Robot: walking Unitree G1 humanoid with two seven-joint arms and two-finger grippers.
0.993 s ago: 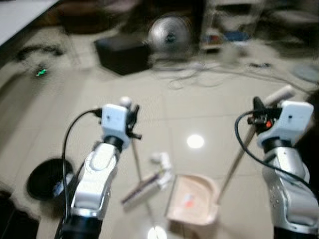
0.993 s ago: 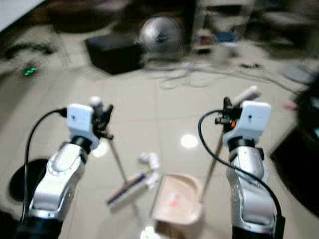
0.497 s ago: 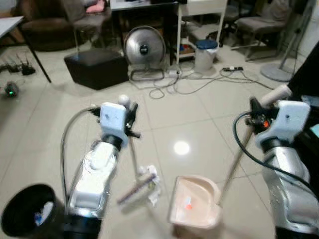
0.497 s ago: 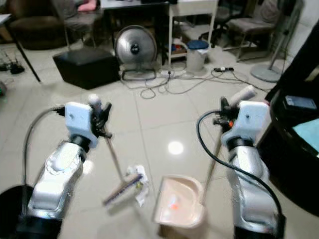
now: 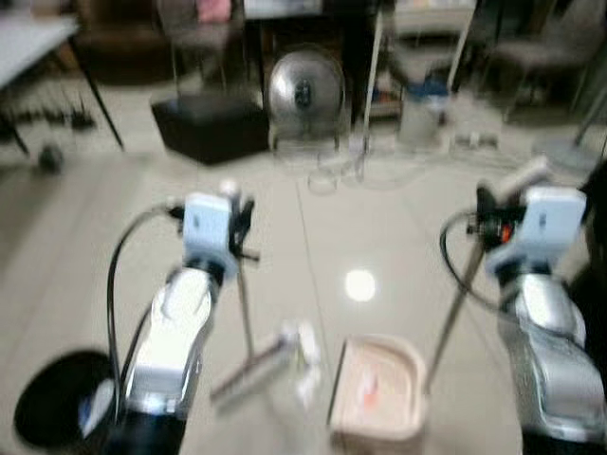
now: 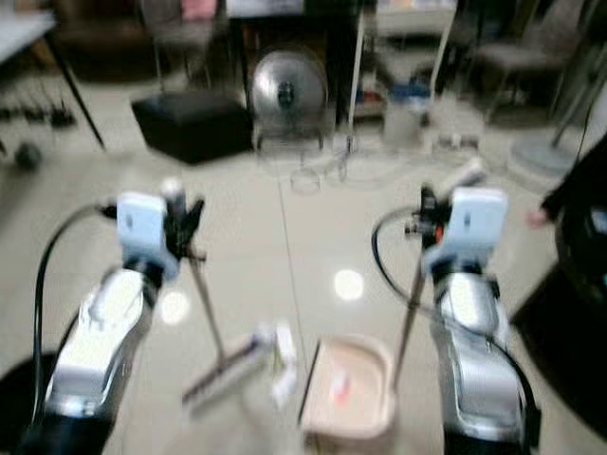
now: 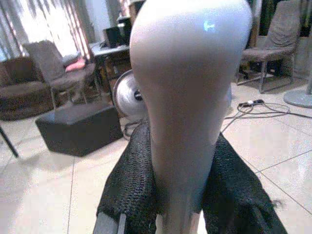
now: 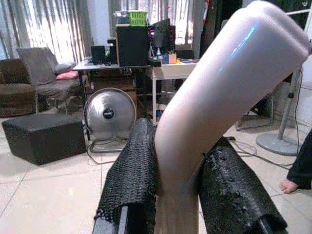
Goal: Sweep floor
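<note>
Camera had panned between frames; relative to the dustpan, the broom head had moved slightly away. Left gripper [image 7: 187, 195] was clamped on the broom handle [image 5: 242, 303], right gripper [image 8: 178, 195] clamped on the dustpan handle [image 5: 453, 308]. Broom head [image 5: 254, 368] sat on the tile below and ahead of the left gripper, scraps [image 5: 308, 365] just beside the dustpan [image 5: 377, 393]. Step: sweeping debris in. Next probably a short push toward the pan mouth.

1. Broom [image 5: 248, 365]: thin handle tilted, flat head resting on the tiled floor [image 5: 379, 227].
2. Dustpan [image 5: 377, 389]: beige, open, lying on the floor just beside the broom head, its long handle raised.
3. White debris [image 5: 305, 362] between them.
</note>
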